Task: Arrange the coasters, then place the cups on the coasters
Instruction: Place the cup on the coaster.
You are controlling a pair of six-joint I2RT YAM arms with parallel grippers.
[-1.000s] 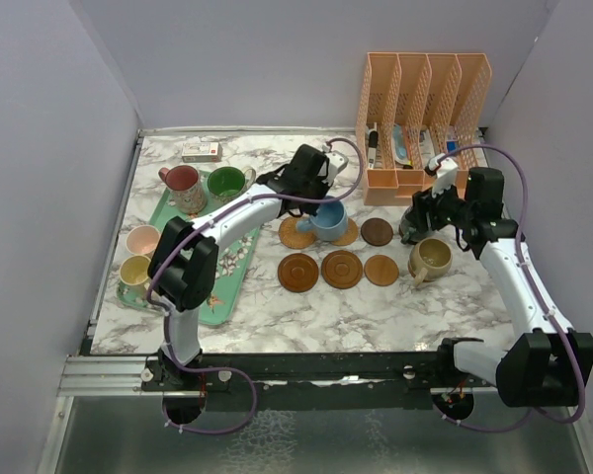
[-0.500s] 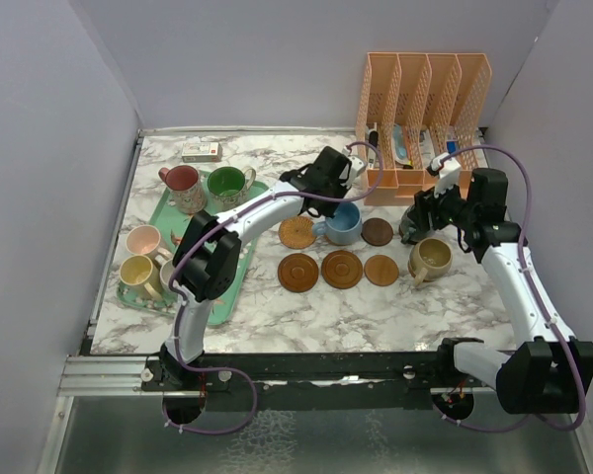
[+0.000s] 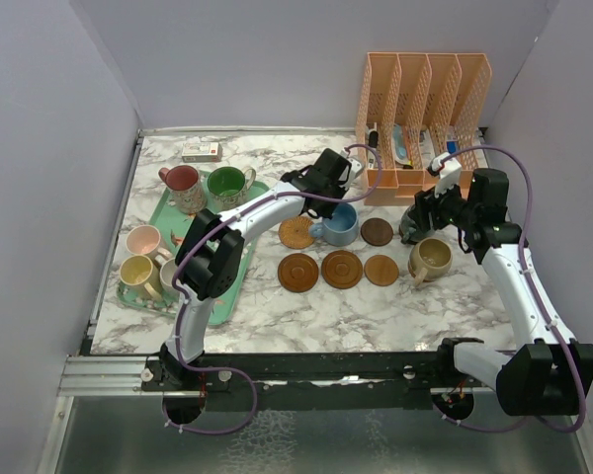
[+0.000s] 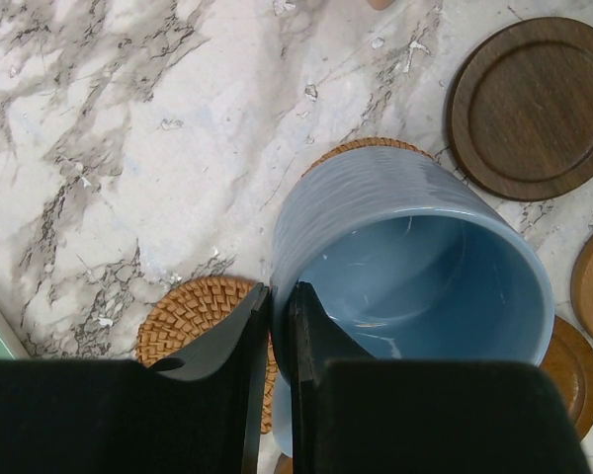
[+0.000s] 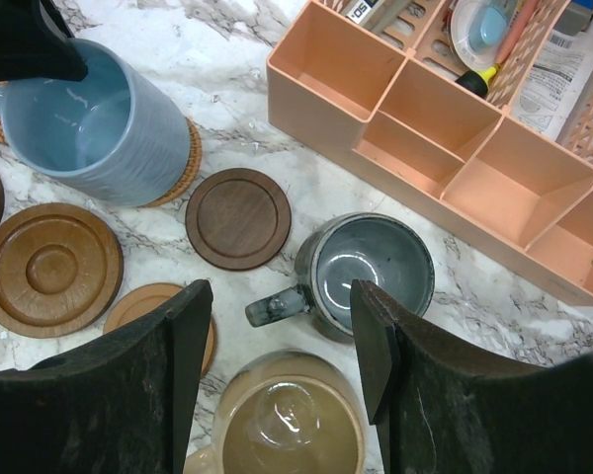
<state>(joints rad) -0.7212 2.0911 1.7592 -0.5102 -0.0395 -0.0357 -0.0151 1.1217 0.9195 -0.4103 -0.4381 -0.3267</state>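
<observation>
My left gripper is shut on the near rim of the blue cup, one finger inside and one outside. The blue cup stands on a woven coaster, beside a second woven coaster. A dark coaster lies to its right, and three brown coasters lie in a row in front. My right gripper hangs open above the dark grey-teal cup and the tan cup, touching neither.
A mint-green tray at the left holds the red cup, green cup, pink cup and yellow cup. A peach desk organizer stands at the back right. A small box lies at the back.
My left gripper has carried the blue cup a little to the right, onto the woven coaster. The right gripper has held still.
</observation>
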